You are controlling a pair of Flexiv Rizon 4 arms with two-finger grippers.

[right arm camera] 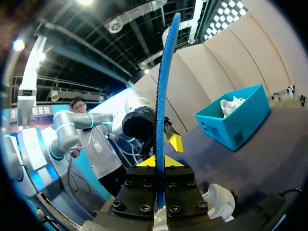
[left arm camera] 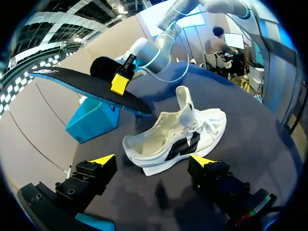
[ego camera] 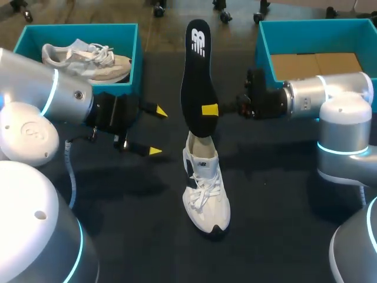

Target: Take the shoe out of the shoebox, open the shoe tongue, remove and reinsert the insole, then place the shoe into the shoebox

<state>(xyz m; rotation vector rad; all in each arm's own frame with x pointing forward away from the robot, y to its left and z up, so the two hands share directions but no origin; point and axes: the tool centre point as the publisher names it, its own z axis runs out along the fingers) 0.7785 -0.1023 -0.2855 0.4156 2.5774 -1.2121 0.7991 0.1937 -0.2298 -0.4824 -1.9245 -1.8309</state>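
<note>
1. The left shoebox (ego camera: 132, 59), teal, is sitting at the table's (ego camera: 283, 194) far left corner and is holding a pale grey-and-beige sneaker (ego camera: 88, 59).
2. The right shoebox (ego camera: 265, 53), also teal, is sitting at the far right corner, with only brown cardboard (ego camera: 315, 63) showing inside it.
3. The black insole (ego camera: 197, 88) is carrying a white logo near its upper end. The white shoe (ego camera: 205, 194) is showing a dark mark on its side and a small NB logo on its tongue.
4. The right gripper (ego camera: 206, 110) is clamping the insole near its lower end, one yellow tip on each face, and is holding it upright above the table's middle.
5. The shoe is standing on the dark table between the two boxes, toe toward the robot. The insole's lower end is above the shoe, clear of its heel opening.
6. The left gripper (ego camera: 157, 131) is hanging beside the insole with its fingers wide apart, gripping nothing. In the left wrist view the shoe is lying just ahead of it, in line with the gap and touched by neither finger.
</note>
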